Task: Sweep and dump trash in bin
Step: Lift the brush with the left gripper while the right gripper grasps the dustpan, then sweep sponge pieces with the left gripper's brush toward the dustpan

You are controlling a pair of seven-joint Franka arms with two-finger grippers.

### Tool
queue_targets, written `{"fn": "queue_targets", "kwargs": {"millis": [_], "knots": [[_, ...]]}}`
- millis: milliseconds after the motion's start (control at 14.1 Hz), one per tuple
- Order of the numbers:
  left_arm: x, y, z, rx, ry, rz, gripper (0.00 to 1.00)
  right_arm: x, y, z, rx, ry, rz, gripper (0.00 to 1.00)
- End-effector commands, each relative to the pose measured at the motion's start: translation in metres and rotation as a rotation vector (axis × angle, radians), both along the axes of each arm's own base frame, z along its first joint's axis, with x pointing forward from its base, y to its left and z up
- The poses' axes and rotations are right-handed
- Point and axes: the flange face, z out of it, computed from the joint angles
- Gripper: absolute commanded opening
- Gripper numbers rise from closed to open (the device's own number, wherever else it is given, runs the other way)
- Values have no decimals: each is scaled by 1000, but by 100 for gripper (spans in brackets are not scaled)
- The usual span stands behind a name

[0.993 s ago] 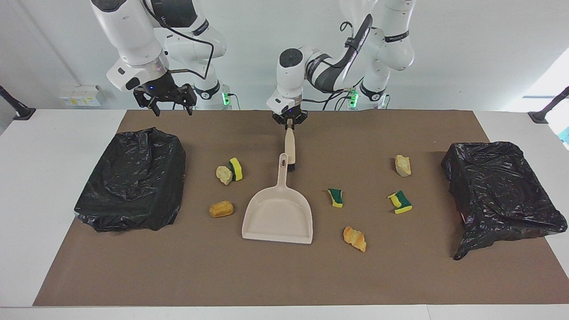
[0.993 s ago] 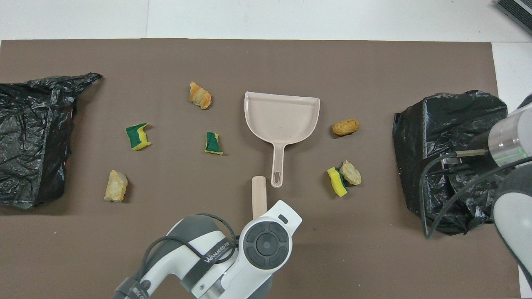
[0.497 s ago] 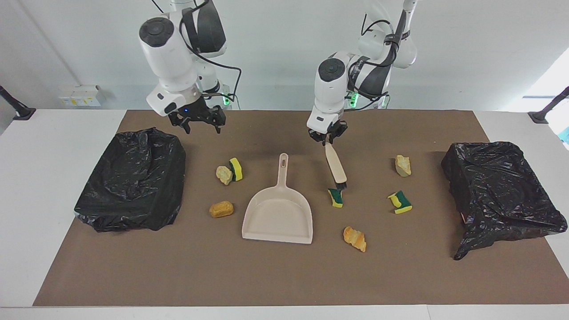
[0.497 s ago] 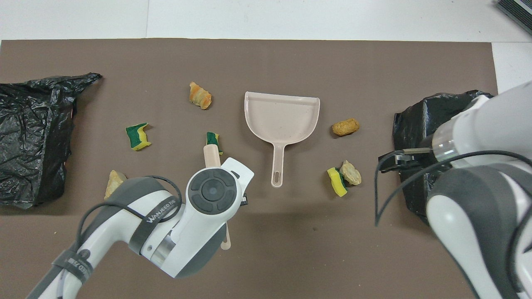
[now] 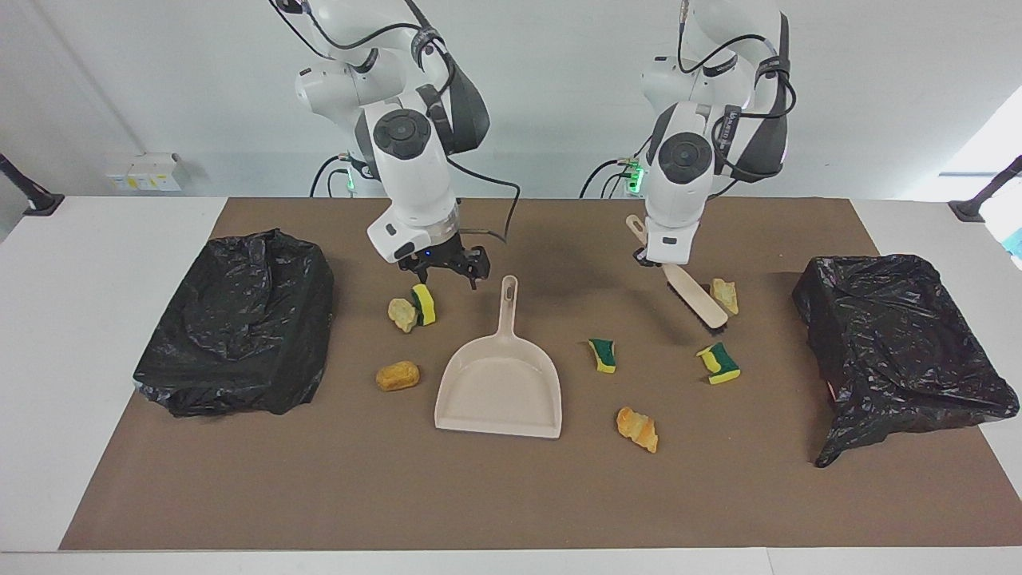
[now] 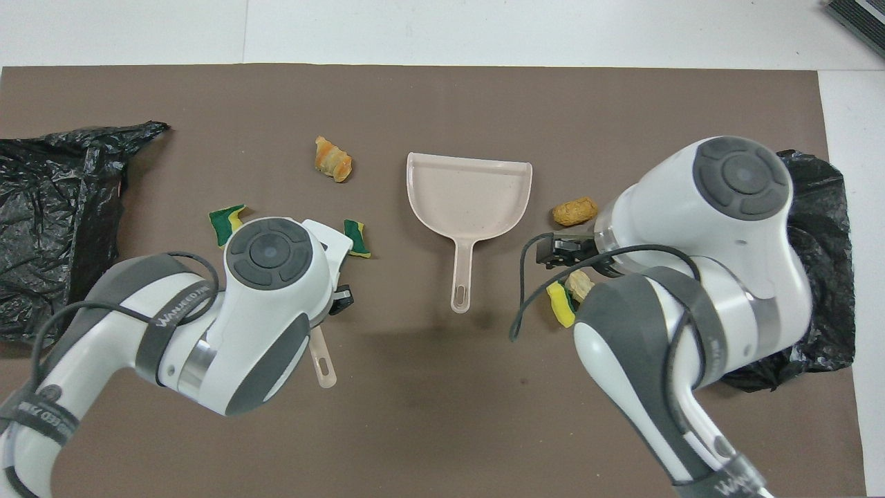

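The trash lies scattered on the brown mat around a beige dustpan (image 5: 499,383). Toward the right arm's end are a tan lump (image 5: 402,314), a yellow-green sponge (image 5: 424,303) and an orange lump (image 5: 397,375). Toward the left arm's end are two sponges (image 5: 603,355) (image 5: 718,363), a flaky orange lump (image 5: 637,429) and a tan lump (image 5: 724,295). My left gripper (image 5: 653,257) is shut on a beige brush (image 5: 696,297); the bristles are low beside that tan lump. My right gripper (image 5: 447,279) hangs open just over the sponge and lump pair, beside the dustpan's handle.
Two bins lined with black bags stand on the mat, one at the right arm's end (image 5: 235,319) and one at the left arm's end (image 5: 894,335). In the overhead view both arms cover part of the trash, and the brush's handle end (image 6: 323,360) sticks out below the left wrist.
The left arm has carried the brush from the middle sponge to the tan lump at its own end. The right gripper has come from by its bin to over the sponge pair.
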Motion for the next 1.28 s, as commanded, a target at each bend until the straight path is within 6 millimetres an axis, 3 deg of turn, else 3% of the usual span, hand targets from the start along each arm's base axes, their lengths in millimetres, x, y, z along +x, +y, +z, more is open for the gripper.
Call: {"fn": "queue_targets", "kwargs": {"millis": [0,213,284,355,497,709,1206], "knots": [[-7,45,-9,42,41,94,0,8,29,-20,32,-6,-31,100],[-13,80,-15,45,73,56,0,9,42,-43,23,1,-41,100],[-21,95,-20,35,98,42,0,5,56,-54,17,15,-27,100],[-33,102,-25,32,112,13,0,1,68,-59,15,22,-14,100],[-48,108,-33,37,126,-15,0,-4,75,-65,19,23,-6,100],[-58,98,-54,7,75,-72,0,-29,101,-86,0,56,47,100],[-6,67,-50,-169,-15,-261,0,-15,84,-94,13,8,38,100]]}}
